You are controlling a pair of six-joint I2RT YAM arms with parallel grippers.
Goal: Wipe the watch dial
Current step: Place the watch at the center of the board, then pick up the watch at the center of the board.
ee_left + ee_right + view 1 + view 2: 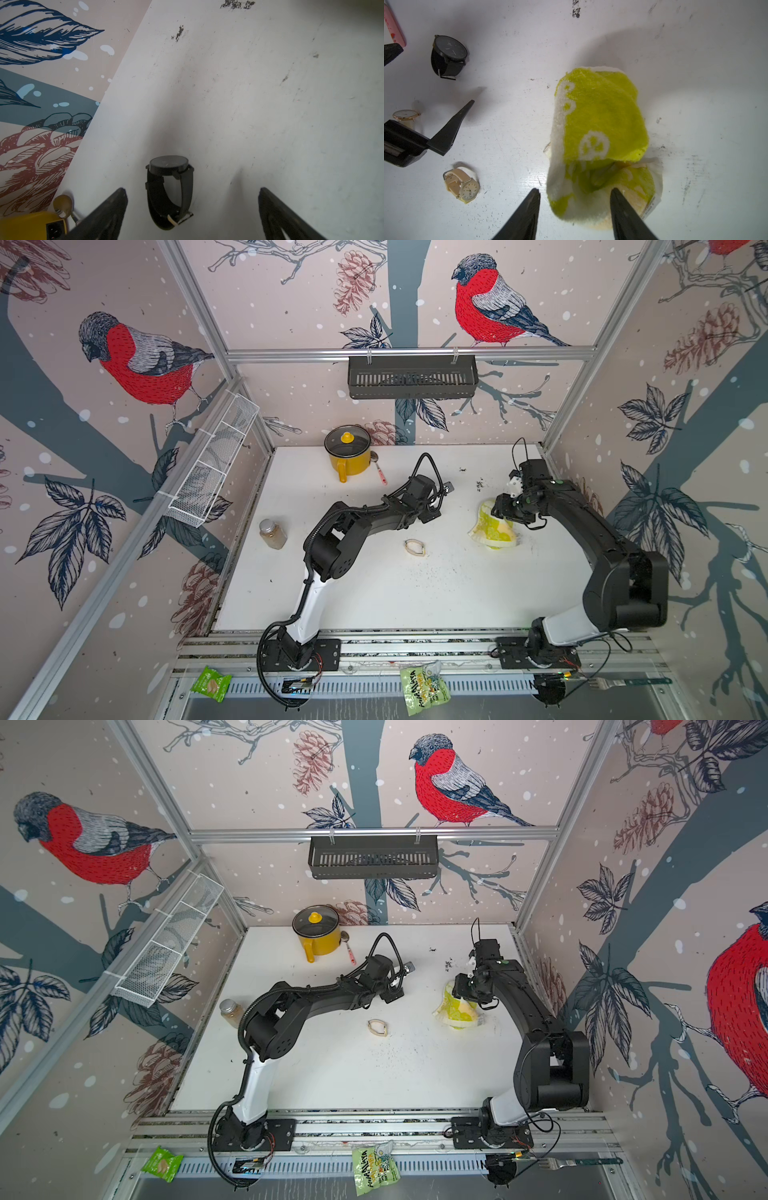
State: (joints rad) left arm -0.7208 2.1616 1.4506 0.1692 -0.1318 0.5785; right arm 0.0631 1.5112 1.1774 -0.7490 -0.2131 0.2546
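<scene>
Left wrist view: the black wristwatch with round dark dial and black strap (169, 187) stands on its strap loop on the white table (249, 104), with the dial turned upward.
Left gripper (192, 190): the jaws are spread very wide. The watch sits between the two fingertips and touches neither, so nothing is gripped.
Landmark: the yellow enamel pot with glass lid (348, 456), at the back of the table.
Watch position: to the right of the pot, near it, a little closer to the robot bases.
Right gripper (575, 207): the jaws are partly apart over the yellow-green terry cloth with white pattern (600, 124). A gap shows between one finger (529, 212) and the cloth edge, so the cloth is not clamped.
Cloth position: well apart from the pot, far to its right, heaped on the table.
Other watches: a cream-strap watch with pale dial (464, 186) lies to the right of the pot and closer to the bases. A rose-gold watch with white dial (405, 116) is partly hidden behind the left gripper.
Spoon with pink handle (379, 470): just beside the pot, on its right.
Glass jar with metal lid (272, 534): to the left of the pot, closer to the bases.
</scene>
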